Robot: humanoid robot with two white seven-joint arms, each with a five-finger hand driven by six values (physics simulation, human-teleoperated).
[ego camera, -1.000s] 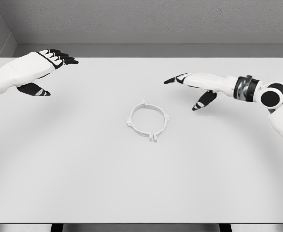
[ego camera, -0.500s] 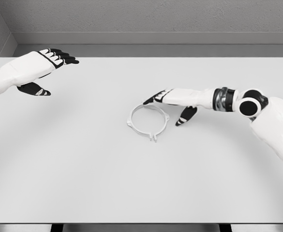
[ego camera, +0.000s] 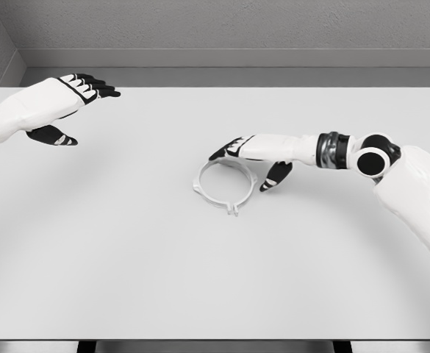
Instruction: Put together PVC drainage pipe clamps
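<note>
White table (ego camera: 126,243) | right robot hand (ego camera: 255,156) flat (fingers spread, empty) over clamp ring (ego camera: 224,184)

We count one white ring-shaped pipe clamp (ego camera: 225,186), lying flat on one white table (ego camera: 126,257). We count two robot hands over that table: one left hand (ego camera: 56,103) and one right hand (ego camera: 255,154). We count two arms, one entering from each side. We see no second clamp piece apart from the ring.
</note>
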